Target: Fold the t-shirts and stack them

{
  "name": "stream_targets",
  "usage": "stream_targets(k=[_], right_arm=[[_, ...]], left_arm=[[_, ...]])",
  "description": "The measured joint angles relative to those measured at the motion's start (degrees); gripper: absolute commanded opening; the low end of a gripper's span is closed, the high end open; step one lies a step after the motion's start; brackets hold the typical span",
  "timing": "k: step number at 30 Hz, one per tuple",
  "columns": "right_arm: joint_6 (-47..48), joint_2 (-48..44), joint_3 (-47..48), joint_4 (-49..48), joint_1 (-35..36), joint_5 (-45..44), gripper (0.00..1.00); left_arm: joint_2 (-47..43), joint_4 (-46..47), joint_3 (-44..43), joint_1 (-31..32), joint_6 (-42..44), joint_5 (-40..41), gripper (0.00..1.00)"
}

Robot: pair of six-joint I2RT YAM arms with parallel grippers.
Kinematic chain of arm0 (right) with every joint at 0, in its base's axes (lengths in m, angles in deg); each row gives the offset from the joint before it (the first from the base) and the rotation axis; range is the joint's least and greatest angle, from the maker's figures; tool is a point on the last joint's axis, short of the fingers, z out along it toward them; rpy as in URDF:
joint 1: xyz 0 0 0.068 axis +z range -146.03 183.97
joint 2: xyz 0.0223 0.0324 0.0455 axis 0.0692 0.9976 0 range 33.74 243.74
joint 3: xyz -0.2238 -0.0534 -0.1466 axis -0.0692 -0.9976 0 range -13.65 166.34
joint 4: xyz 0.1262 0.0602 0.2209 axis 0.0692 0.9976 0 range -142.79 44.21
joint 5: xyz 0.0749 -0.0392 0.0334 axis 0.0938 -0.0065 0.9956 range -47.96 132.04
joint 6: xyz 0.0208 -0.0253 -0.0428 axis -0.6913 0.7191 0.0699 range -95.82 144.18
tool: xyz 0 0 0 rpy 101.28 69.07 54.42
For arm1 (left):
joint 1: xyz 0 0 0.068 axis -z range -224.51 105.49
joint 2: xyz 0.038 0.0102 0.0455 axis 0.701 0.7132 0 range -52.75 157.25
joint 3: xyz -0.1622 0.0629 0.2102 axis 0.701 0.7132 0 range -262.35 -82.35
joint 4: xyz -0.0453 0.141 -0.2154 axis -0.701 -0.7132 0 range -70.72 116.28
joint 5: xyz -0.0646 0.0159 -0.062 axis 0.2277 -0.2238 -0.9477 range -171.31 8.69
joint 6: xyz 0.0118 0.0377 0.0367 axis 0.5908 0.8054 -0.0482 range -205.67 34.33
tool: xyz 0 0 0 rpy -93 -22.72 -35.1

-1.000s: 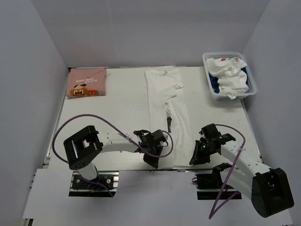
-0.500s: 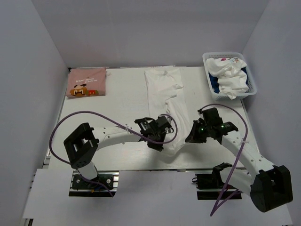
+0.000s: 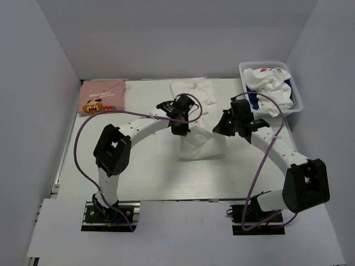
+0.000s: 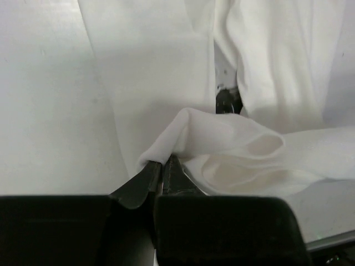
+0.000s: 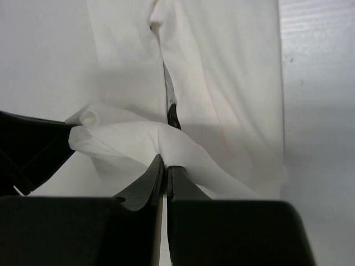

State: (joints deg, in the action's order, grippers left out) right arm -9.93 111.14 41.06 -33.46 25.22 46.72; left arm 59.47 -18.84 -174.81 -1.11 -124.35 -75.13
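Observation:
The large white t-shirt with a dark print lies in the middle of the table, its near end lifted and carried over toward the far half. My left gripper is shut on one corner of its hem. My right gripper is shut on the other corner. Both hold the hem above the shirt's middle. A folded pink t-shirt with brown print lies at the far left. More tees, white ones and a bit of navy, fill the basket.
The white lattice basket stands at the far right corner. White walls close in the table on three sides. The table's bare surface stretches along the near side.
Both grippers have carried the shirt's near hem from the table's front edge up toward the far side, doubling the shirt over itself.

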Motion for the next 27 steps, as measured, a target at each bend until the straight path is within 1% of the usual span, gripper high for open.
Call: stream_targets(k=[5, 10, 16, 17, 18, 19, 20, 21, 22, 23, 25, 27], right_arm=[[0.3, 8.9, 7.0, -2.0, -0.5, -2.1, 0.0], [0.5, 17.3, 12.7, -3.3, -1.1, -2.2, 0.0], [0.5, 25.4, 16.7, -4.0, -2.2, -1.9, 0.0], [0.5, 26.6, 17.7, -3.8, -2.4, -1.9, 0.0], [0.5, 28.1, 18.8, -3.8, -2.6, -1.6, 0.1], [0.5, 29.1, 19.6, -3.8, -2.8, -1.4, 0.22], [0.2, 30.0, 20.3, -3.9, -2.9, -1.2, 0.47], [0.1, 30.8, 20.9, -3.8, -3.1, -1.0, 0.58], [0.2, 31.6, 21.5, -3.8, -3.2, -0.7, 0.65], [0.3, 32.5, 22.4, -3.7, -3.4, -0.6, 0.9], [0.7, 34.6, 25.2, -3.5, -3.9, -0.2, 0.9], [1.3, 36.3, 28.5, -3.2, -4.3, 0.0, 0.9]], left_arm=[[3.9, 0.0, -5.9, -2.6, 2.8, 0.2, 0.0], [8.4, 0.3, -10.6, -5.0, 4.8, -1.2, 0.0], [11.9, 1.7, -11.2, -7.7, 4.9, -4.0, 0.0], [12.3, 1.8, -11.4, -8.1, 4.9, -4.3, 0.03], [12.9, 1.9, -11.7, -8.6, 4.8, -4.6, 0.18], [13.2, 2.0, -12.0, -8.9, 5.0, -4.8, 0.28], [13.7, 2.1, -12.3, -9.3, 5.0, -5.0, 0.36], [14.2, 2.2, -12.9, -9.6, 5.1, -5.2, 0.43], [14.9, 2.2, -13.7, -10.1, 4.9, -5.3, 0.58], [15.8, 2.3, -15.0, -10.6, 4.8, -5.6, 0.67], [17.9, 2.1, -18.8, -11.6, 4.4, -5.7, 0.87], [19.3, 2.2, -21.4, -13.0, 3.7, -5.9, 0.93]])
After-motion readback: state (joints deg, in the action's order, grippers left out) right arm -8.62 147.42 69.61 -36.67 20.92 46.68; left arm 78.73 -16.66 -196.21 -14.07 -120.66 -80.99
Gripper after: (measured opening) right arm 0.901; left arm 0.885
